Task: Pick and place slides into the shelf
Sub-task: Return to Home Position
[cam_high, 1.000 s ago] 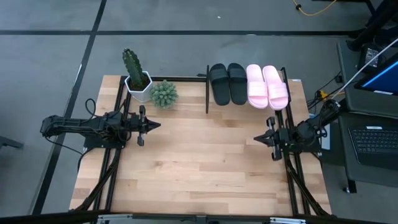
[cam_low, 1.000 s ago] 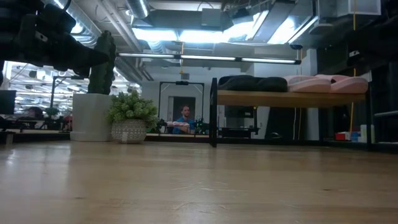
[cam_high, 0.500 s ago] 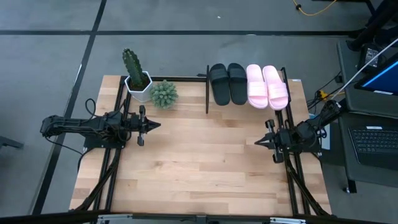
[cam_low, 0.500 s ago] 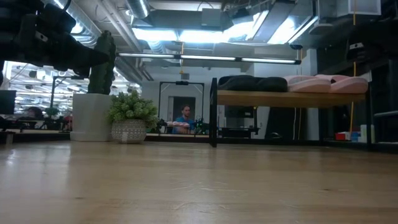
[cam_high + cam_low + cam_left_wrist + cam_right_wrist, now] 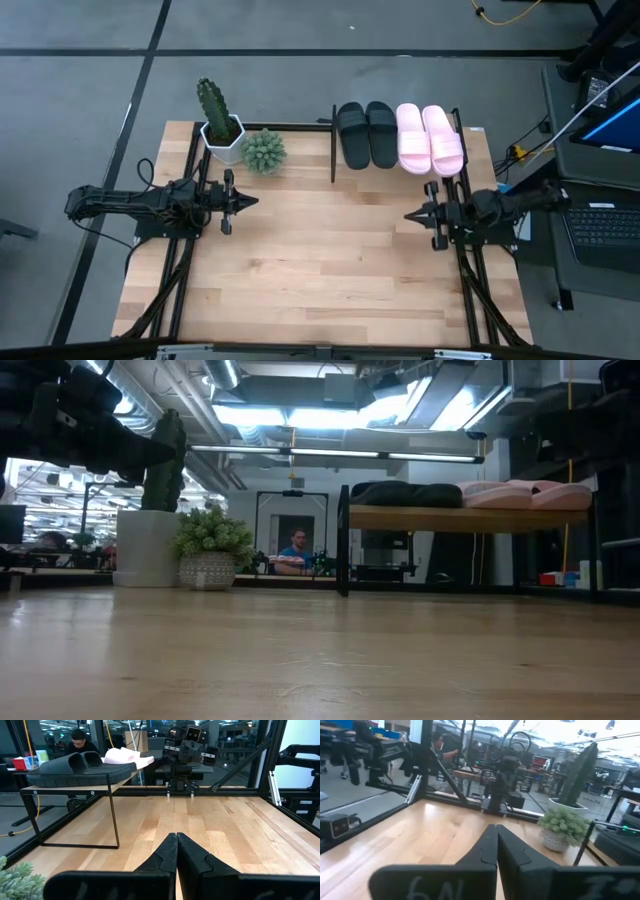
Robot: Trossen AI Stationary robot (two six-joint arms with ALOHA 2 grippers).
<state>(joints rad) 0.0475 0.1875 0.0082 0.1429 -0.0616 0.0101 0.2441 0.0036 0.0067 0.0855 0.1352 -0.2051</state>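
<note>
Two black slides (image 5: pixel 366 134) and two pale pink slides (image 5: pixel 430 138) lie side by side, soles down, on the shelf's wooden top (image 5: pixel 400 165) at the table's far right. They also show in the low view (image 5: pixel 465 494) and in the left wrist view (image 5: pixel 82 767). My left gripper (image 5: pixel 252 201) is shut and empty at the table's left side. My right gripper (image 5: pixel 408 215) is shut and empty at the table's right side, just near of the shelf. The shut fingertips show in the left wrist view (image 5: pixel 176 836) and the right wrist view (image 5: pixel 495 827).
A tall cactus in a white pot (image 5: pixel 217 122) and a small round green plant (image 5: pixel 263 150) stand at the far left. The bare wooden tabletop (image 5: pixel 320 260) lies between the two arms. A laptop (image 5: pixel 605 225) sits off the table's right. A person shows in the room beyond the table (image 5: pixel 292 552).
My right gripper has moved a little toward the table's far edge and the shelf, and its arm has swung more level with the table's right side. It stays shut. The slides have not moved.
</note>
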